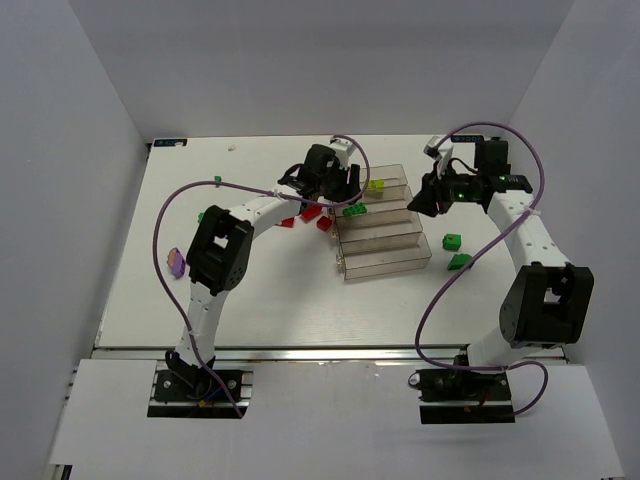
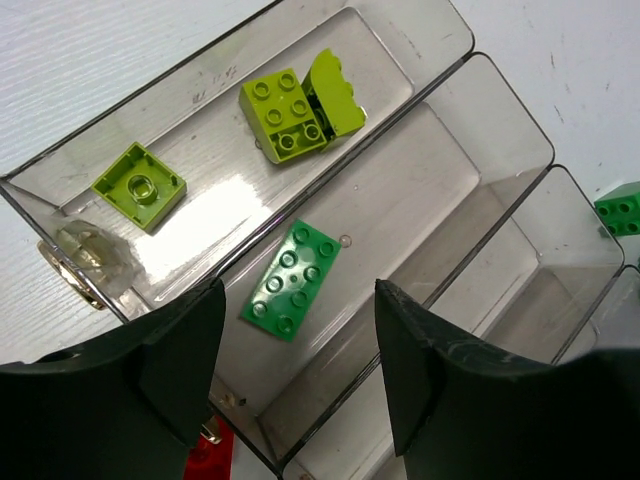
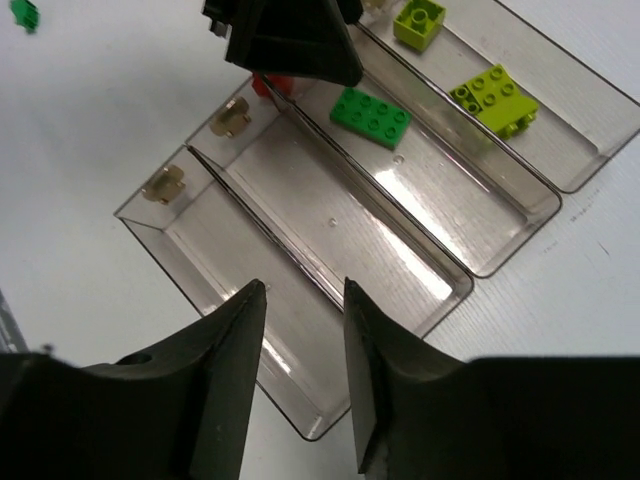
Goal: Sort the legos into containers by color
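Four clear containers (image 1: 385,232) stand side by side in a slanted row. The far one (image 2: 220,200) holds three yellow-green legos (image 2: 290,115). A green lego (image 2: 293,278) lies flat in the second container, right below my left gripper (image 2: 300,295), which is open and holds nothing. My right gripper (image 3: 304,290) is open and empty over the two empty containers (image 3: 330,220). Three red legos (image 1: 311,213) lie on the table left of the row. Two green legos (image 1: 455,252) lie to its right, and a purple lego (image 1: 175,262) lies far left.
The left arm (image 1: 225,245) curves over the table's left half, and its gripper (image 3: 290,40) shows at the top of the right wrist view. Purple cables loop above both arms. White walls enclose the table on three sides.
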